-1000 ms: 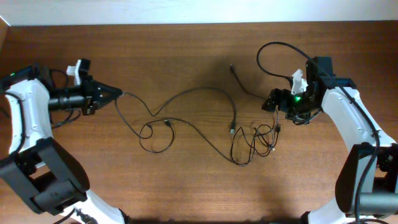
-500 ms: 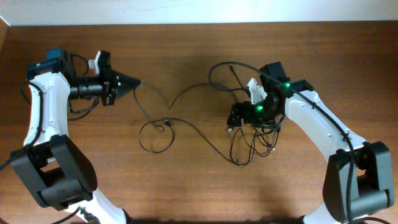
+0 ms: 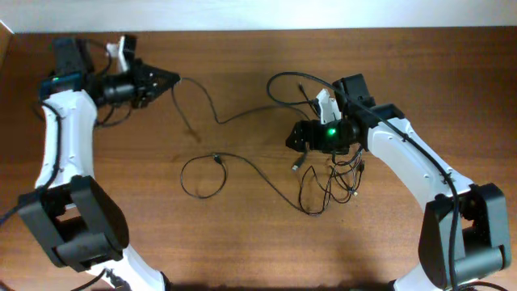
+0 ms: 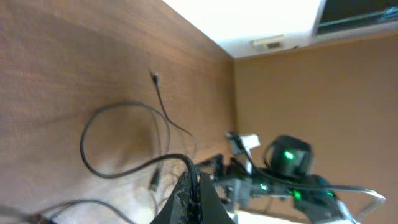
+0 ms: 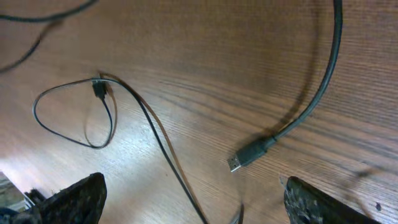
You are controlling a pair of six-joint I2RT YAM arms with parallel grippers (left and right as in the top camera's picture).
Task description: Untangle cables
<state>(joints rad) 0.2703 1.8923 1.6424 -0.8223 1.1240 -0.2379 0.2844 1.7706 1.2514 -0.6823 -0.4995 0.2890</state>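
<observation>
The cables (image 3: 327, 184) lie across the middle of the wooden surface (image 3: 242, 242). There is a knotted bundle of thin cords at centre-right, and a strand runs from it to a small closed loop (image 3: 182, 174) at centre-left. One longer cord (image 3: 218, 121) sweeps up towards the far-left corner. The left fingers (image 3: 168, 79) are clenched on that cord partway along and hold it well away from the bundle, I judge to draw slack out of the knot. The right fingers (image 5: 74, 199) are spread wide and grasp nothing. They hover over a USB plug (image 5: 235, 163) lying just left of the bundle, probably lined up to take it. How the strands cross inside the bundle is too fine to make out, and the right arm covers part of it. The left wrist view cuts its own fingers off at the bottom edge.
</observation>
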